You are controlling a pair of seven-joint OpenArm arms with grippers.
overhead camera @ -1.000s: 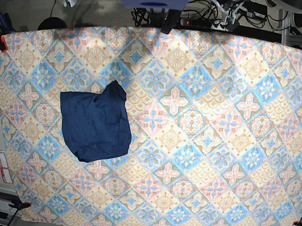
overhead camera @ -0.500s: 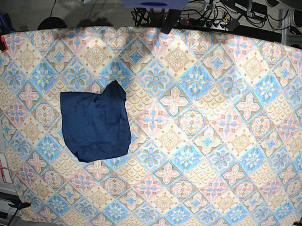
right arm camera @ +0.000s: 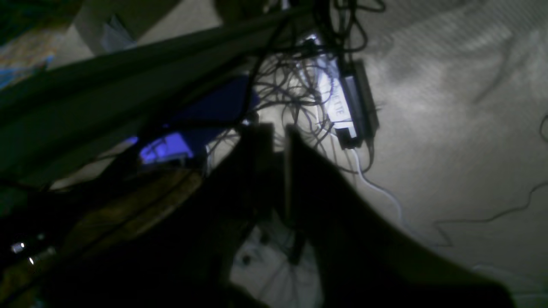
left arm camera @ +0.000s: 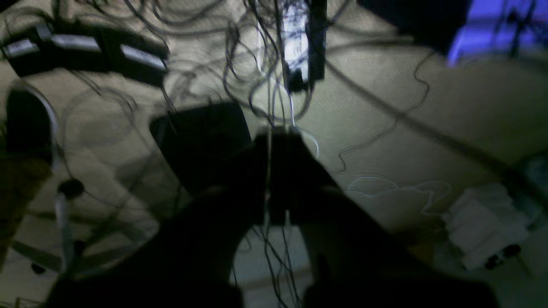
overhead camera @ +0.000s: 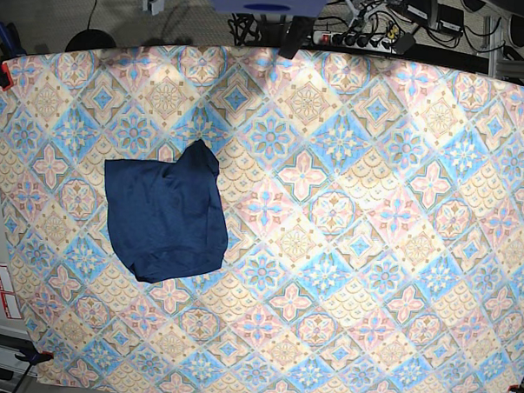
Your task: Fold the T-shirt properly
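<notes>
The T-shirt (overhead camera: 166,211) is a dark navy bundle folded into a rough square, lying flat on the left half of the patterned tablecloth (overhead camera: 348,218), with one corner sticking up at its top right. Both arms are pulled back beyond the table's far edge, far from the shirt. In the left wrist view my left gripper (left arm camera: 269,139) hangs over the floor with its dark fingers pressed together and nothing between them. In the right wrist view my right gripper (right arm camera: 278,132) is also over the floor, fingers close together and empty.
A power strip (overhead camera: 360,37) and tangled cables (left arm camera: 261,51) lie on the floor behind the table. A dark box (left arm camera: 201,141) and white crumpled material (left arm camera: 483,226) are on the floor. Red clamps (overhead camera: 0,66) hold the cloth at the table's left edge.
The arm parts at the top edge of the base view have moved slightly closer together. The T-shirt has not moved.
</notes>
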